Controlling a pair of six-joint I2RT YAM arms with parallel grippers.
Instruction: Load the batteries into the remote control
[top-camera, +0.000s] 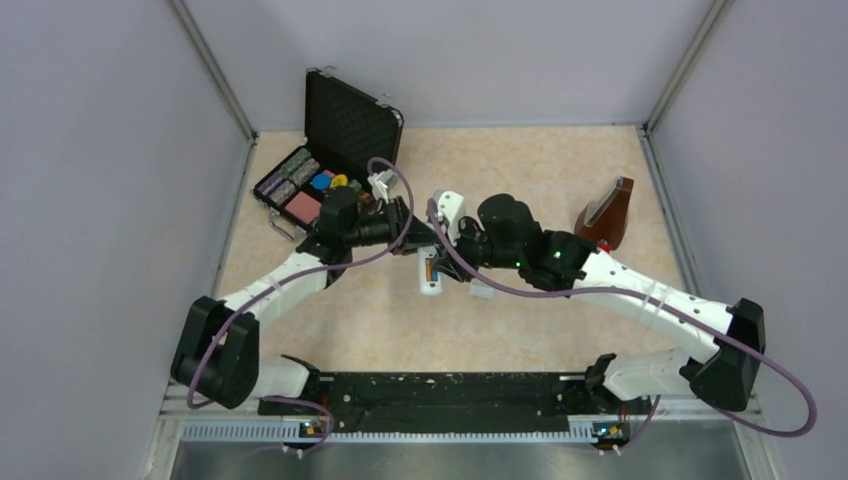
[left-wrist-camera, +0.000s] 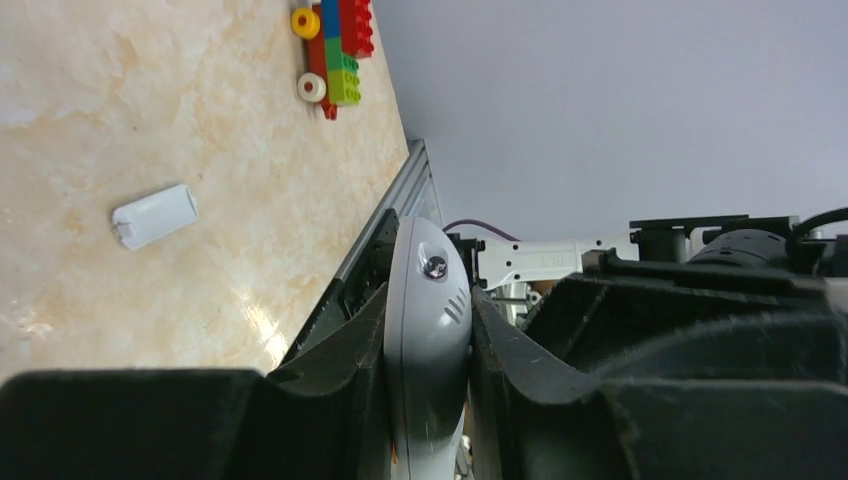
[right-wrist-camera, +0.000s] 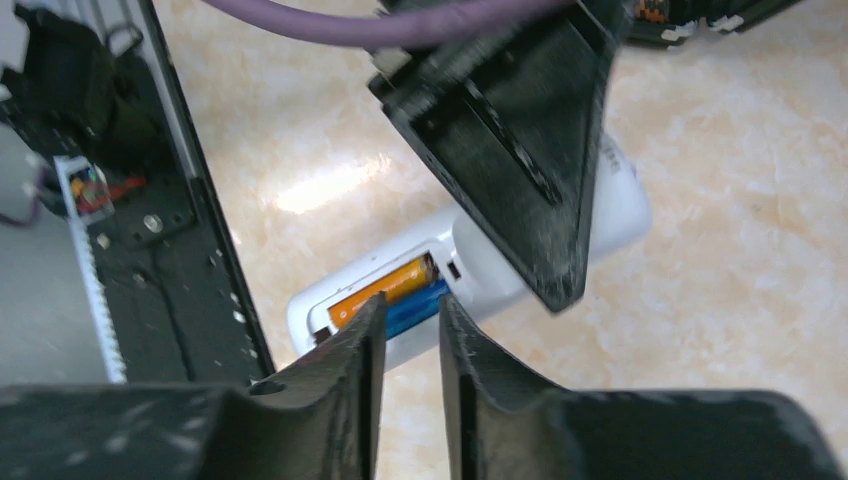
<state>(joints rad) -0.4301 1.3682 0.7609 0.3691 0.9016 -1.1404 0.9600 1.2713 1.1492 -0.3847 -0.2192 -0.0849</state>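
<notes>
**Both Batteries Lie in the Remote**

The left gripper (left-wrist-camera: 428, 305) squeezes the remote control (right-wrist-camera: 480, 265) tight. The orange battery (right-wrist-camera: 385, 290) and the blue battery (right-wrist-camera: 415, 308) lie side by side in its slot. The right gripper (right-wrist-camera: 411, 303) has its tips almost together at the blue one; I cannot tell if they pinch it. A black case (top-camera: 345, 125) stands far back.

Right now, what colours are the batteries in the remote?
Orange battery and blue battery, side by side in the remote control; clearest in the right wrist view.

Pale lilac-grey walls (top-camera: 90, 200) enclose a beige marbled tabletop (top-camera: 530, 160) framed by aluminium corner posts (top-camera: 213, 70)
</notes>
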